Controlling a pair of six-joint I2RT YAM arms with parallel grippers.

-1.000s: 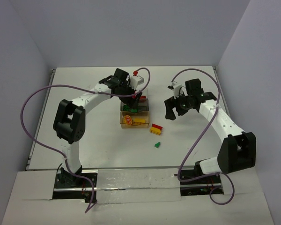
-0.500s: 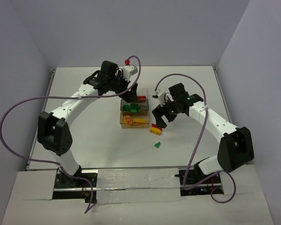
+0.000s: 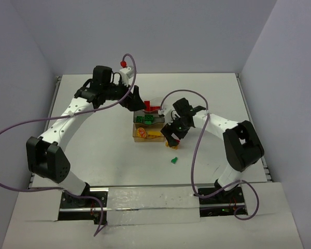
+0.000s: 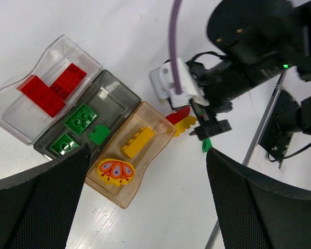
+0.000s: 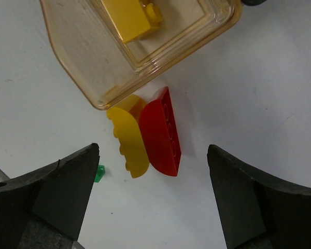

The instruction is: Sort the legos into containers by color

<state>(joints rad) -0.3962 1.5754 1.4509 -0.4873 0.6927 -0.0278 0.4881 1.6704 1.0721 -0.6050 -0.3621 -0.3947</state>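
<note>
Three containers stand in a row: a clear tray (image 4: 20, 111) with red legos (image 4: 51, 89), a smoky grey tray (image 4: 115, 96) with green legos (image 4: 81, 118), and an amber tray (image 4: 145, 150) with a yellow brick (image 4: 137, 141) and a yellow-orange butterfly piece (image 4: 115, 171). A red-and-yellow stack (image 5: 147, 134) lies on the table against the amber tray (image 5: 83, 62). My right gripper (image 5: 153, 155) is open, right above the stack, one finger on each side. A small green lego (image 3: 173, 160) lies loose nearby. My left gripper (image 3: 136, 102) is open and empty above the trays.
The tray row (image 3: 148, 120) sits mid-table between both arms. The right arm's purple cable (image 3: 197, 150) loops over the table near the green lego. White walls close in the table on three sides.
My right gripper has swung left and down from the right of the trays to just over the red-and-yellow stack. My left arm has risen higher above the trays.
</note>
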